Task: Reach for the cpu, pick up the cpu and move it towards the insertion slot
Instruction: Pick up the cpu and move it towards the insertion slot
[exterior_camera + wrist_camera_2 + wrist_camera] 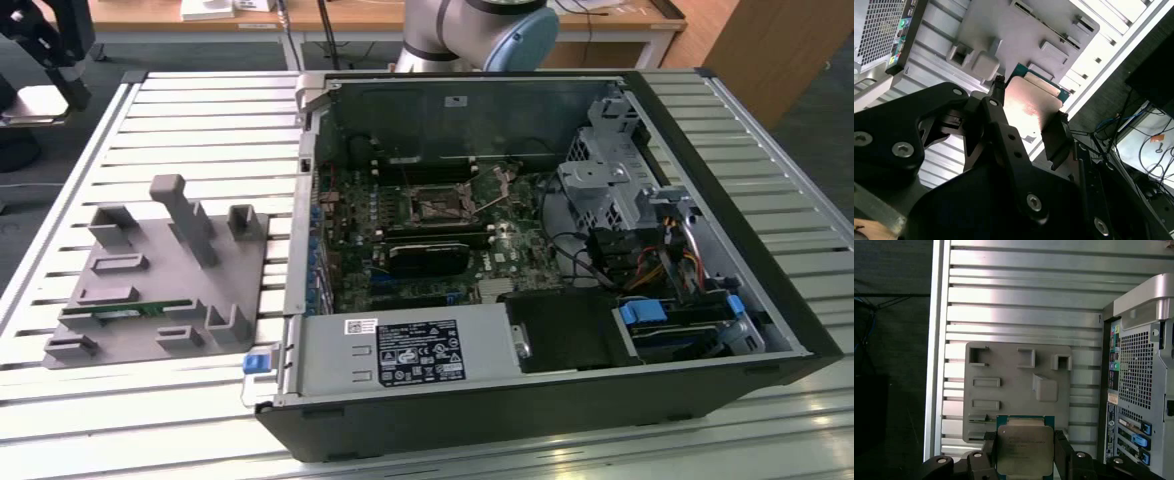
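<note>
The gripper (1025,452) clamps the cpu (1024,450) by two opposite edges – above the grey fixture plate (1004,370) beside the open computer case (747,230) – its lower edge cut off.

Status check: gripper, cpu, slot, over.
Gripper shut on cpu, above grey fixture plate. Insertion slot open inside computer case. Nothing seen blocking it.

The cpu (1023,450) has a silvery-grey lid on a green board, and the black gripper (1024,455) frames it. The part holder (1016,387) is plain grey on a table (1019,300) of pale ribbed slats. The computer case (747,300) is black, with a green motherboard (441,250) inside.
</note>
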Action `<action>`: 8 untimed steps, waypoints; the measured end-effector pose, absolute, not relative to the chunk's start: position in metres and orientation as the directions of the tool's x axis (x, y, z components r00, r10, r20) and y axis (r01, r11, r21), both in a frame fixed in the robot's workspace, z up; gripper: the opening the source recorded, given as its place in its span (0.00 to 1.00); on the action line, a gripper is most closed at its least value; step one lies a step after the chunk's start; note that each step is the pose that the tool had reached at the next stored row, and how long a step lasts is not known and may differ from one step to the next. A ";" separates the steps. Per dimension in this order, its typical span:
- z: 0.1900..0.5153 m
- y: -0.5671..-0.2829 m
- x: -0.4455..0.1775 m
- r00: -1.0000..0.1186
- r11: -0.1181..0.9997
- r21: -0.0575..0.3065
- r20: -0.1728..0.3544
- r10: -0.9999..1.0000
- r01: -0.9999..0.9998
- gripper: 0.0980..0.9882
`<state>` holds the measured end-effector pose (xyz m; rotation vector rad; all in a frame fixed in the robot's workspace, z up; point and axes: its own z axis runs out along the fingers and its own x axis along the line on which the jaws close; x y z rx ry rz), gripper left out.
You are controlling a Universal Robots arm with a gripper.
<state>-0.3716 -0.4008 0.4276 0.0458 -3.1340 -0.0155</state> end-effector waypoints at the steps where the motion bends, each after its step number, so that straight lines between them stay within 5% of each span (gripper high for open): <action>1: 0.428 -0.401 -0.369 -1.000 1.000 0.010 0.007 -0.029 -0.029 0.50; 8: 0.428 -0.400 -0.352 -1.000 1.000 0.010 0.007 -0.029 -0.029 0.50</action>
